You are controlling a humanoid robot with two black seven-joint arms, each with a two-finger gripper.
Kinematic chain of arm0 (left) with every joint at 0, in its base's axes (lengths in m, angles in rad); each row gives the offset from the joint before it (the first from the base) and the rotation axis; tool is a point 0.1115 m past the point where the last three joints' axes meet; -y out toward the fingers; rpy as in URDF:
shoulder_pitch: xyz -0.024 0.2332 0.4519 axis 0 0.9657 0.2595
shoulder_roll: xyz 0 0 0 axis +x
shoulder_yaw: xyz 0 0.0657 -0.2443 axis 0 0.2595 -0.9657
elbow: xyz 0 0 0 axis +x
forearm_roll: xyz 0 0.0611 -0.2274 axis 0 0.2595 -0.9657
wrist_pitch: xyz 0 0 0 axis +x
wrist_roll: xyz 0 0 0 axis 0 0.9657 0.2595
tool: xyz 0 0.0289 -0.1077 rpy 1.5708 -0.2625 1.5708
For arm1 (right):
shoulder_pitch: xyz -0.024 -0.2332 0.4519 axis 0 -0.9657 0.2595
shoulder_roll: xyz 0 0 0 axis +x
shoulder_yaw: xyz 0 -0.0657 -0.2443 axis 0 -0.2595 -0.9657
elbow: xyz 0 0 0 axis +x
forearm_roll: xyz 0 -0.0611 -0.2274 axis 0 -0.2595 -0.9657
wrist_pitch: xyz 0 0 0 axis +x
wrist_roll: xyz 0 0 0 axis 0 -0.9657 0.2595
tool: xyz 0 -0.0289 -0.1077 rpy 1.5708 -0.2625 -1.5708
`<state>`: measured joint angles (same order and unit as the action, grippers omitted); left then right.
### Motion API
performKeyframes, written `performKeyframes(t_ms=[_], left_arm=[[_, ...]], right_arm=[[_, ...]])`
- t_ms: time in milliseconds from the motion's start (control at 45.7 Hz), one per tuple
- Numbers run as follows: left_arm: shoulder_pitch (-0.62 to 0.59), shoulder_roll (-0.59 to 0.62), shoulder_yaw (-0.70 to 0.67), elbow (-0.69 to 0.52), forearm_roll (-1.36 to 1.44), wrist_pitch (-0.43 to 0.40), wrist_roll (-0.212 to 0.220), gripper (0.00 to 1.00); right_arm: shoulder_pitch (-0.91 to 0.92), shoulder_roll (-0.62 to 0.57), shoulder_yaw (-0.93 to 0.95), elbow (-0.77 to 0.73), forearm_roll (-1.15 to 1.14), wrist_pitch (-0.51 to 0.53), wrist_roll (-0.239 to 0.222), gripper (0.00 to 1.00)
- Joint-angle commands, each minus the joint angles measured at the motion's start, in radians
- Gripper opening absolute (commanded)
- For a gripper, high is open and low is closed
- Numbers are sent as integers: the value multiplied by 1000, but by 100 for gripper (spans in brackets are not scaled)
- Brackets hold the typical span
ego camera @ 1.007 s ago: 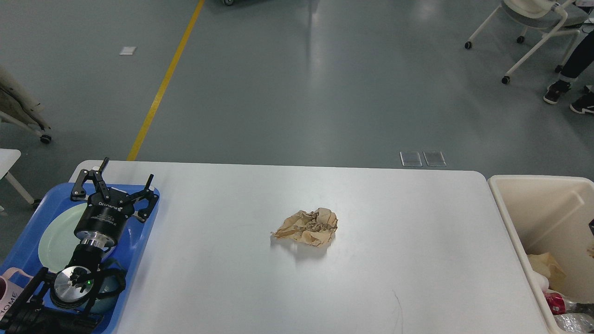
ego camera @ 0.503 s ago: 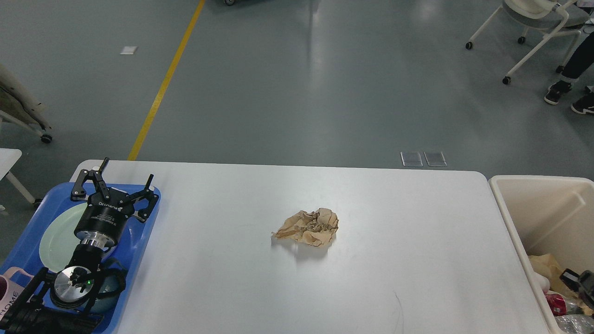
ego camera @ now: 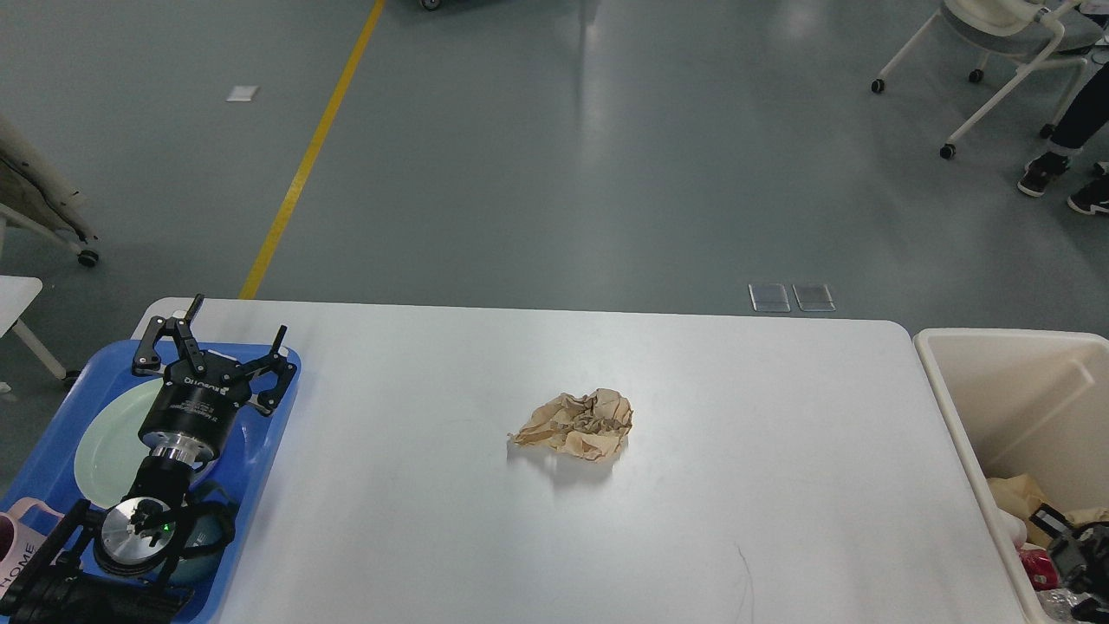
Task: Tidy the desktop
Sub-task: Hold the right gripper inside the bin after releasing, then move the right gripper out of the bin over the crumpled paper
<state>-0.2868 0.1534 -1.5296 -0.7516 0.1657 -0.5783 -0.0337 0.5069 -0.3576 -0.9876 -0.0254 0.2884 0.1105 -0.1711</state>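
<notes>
The desktop [ego camera: 736, 433] is a big white table top with round corners. It looks smooth and flat, with a thin dark scratch near its front edge. It fills the middle of the view. A ball of crumpled brown paper [ego camera: 575, 423] lies near the middle of the desktop. A blue tray [ego camera: 273, 433] sits on the left end of the desktop, with a pale green plate [ego camera: 108, 451] in it. The left gripper [ego camera: 217, 347] hangs over the tray with its fingers spread apart, holding nothing. A beige bin [ego camera: 953, 416] stands just beside the right end of the desktop. The right gripper [ego camera: 1070, 546] shows small and dark inside the bin; I cannot tell if its fingers are apart.
</notes>
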Motion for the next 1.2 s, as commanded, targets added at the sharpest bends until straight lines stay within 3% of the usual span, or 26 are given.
performKeyframes(t_ms=[0, 525, 613, 788, 876, 1007, 1182], left_arm=[[0, 0, 0, 0, 0, 0, 0, 97], [0, 0, 2, 0, 0, 0, 0, 97], [-2, 0, 2, 0, 0, 0, 0, 97], [-2, 0, 2, 0, 0, 0, 0, 97], [-2, 0, 2, 0, 0, 0, 0, 97], [-2, 0, 2, 0, 0, 0, 0, 97], [-2, 0, 2, 0, 0, 0, 0, 97]], right_arm=[[1, 2, -3, -1, -2, -34, 1, 100], [25, -9, 0, 1, 0, -12, -1, 100], [85, -17, -3, 16, -6, 66, -1, 100], [255, -78, -54, 68, -61, 348, -4, 100], [425, -107, -85, 215, -176, 452, -4, 100], [756, -142, -103, 579, -371, 486, -11, 100], [1171, -78, -200, 1025, -471, 508, -87, 100]])
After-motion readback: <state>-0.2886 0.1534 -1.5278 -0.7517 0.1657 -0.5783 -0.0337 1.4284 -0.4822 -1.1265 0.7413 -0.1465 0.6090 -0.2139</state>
